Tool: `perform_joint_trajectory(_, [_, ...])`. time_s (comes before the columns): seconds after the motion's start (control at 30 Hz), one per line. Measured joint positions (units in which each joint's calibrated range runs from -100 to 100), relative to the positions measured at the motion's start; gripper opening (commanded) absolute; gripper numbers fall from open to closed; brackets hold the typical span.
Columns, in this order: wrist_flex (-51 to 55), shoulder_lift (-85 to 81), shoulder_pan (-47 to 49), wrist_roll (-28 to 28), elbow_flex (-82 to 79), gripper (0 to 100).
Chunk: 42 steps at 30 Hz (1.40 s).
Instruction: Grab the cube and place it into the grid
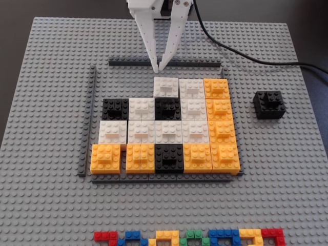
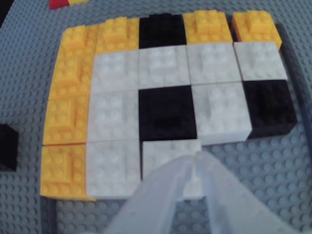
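- The gripper (image 1: 160, 67) is hanging over the far side of the grid (image 1: 166, 128), its white fingers (image 1: 148, 38) converging until the tips are almost touching; it is holding nothing.
- In the fixed view the tips are sitting just above the far dark grey strip (image 1: 205, 63), behind the white block (image 1: 166, 86) at the left end of the back row.
- The cube (image 1: 269, 104) is lying alone on the grey studded baseplate (image 1: 287, 195), to the right of the grid and apart from it, upright with its small raised brick on top.
- In the wrist view only an edge of the cube (image 2: 8, 146) is showing at the left border.
- The grid is holding eighteen blocks in the fixed view: eight white, seven orange, three black.
- By row, back to front, it is showing three, five, five and five blocks.
- The two leftmost places of the back row are standing bare.
- The black blocks are sitting at the left end of the second row (image 1: 115, 108), the middle of that row (image 1: 167, 107), and the middle of the front row (image 1: 169, 157).
- Four dark grey strips are framing the grid: far, left (image 1: 88, 120), near and right.
- A row of small multicoloured bricks (image 1: 189, 238) is running along the near edge.
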State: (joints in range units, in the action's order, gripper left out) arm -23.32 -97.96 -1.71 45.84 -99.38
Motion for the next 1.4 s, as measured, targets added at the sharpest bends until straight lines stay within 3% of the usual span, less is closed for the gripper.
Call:
perform_joint_trajectory(0.23, [3.66,0.0,1.9,-2.05,0.0,0])
perform_joint_trajectory(1.07, [2.74,0.0,2.48,-1.17,0.09,0])
perform_joint_trajectory(1.4, [4.59,4.07,4.89,-1.9,9.18,0])
